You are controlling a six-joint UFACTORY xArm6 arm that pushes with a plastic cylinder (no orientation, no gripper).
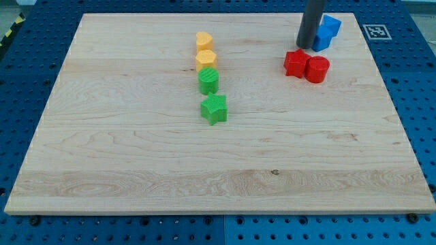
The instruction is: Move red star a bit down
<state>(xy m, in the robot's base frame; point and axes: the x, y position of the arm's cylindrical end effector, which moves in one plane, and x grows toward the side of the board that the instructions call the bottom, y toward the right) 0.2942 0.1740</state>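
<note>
Red star (295, 62) is lying just below my tip (306, 47), a shade toward the view's left of it; a narrow gap seems to be showing between them, though contact cannot be ruled out from this angle. Rod is standing upright, running out of the view's top. No jaws here to be open or clenched: the tip is only a bare dark rod end, holding nothing.

Red cylinder (317, 69) is sitting below the tip and slightly to the view's right, touching the star's right side.

Two blue blocks are sitting just beside the tip on the view's right. The nearer blue block (322, 39) is partly hidden behind the rod, shape unclear. The farther blue block (331, 26) is lying up and right of the tip, touching the nearer one.

Well apart from the tip, toward the view's left, four blocks are forming a rough column: yellow block (204, 41) about level with the tip, yellow hexagon-like block (206, 60) just under it, green cylinder (208, 80) lower, green star (214, 109) lowest and a little apart from the rest.

All are resting on a pale wooden board (136, 156), itself lying on a blue perforated table (419, 102).
</note>
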